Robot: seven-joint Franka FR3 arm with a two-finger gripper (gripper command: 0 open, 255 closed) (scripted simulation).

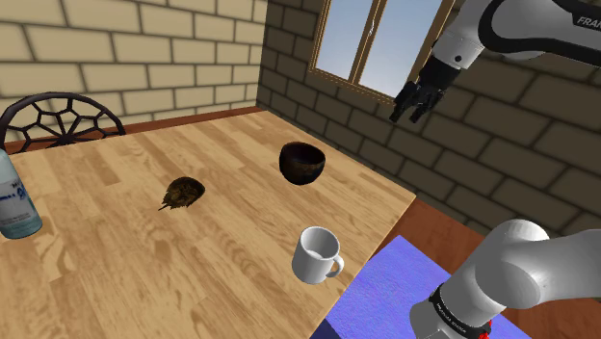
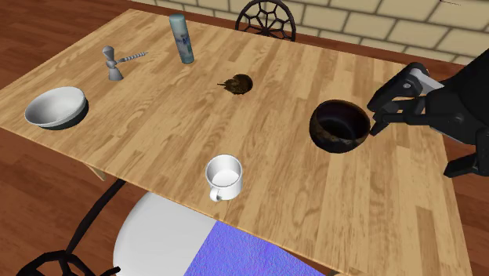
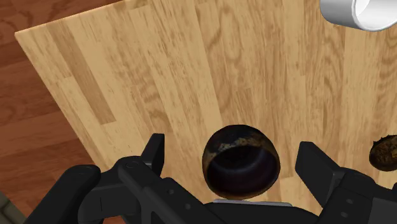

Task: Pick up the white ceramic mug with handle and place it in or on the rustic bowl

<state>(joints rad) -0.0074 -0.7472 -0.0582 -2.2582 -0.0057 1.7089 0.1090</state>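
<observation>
The tool (image 1: 414, 101) hangs high above the dark bowl (image 1: 302, 162), its fingers spread wide with nothing between them. In the shoulder view the white mug (image 1: 318, 255) stands upright at six o'clock from the bowl, near the worktop (image 1: 116, 241) edge, handle toward four o'clock. It looks stiff, light, and probably slick and easy to chip; pinching the rim wall opposite the handle seems the safest hold

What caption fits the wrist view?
Open end effector pointed at the dark bowl on the wooden table, white mug standing apart.
</observation>
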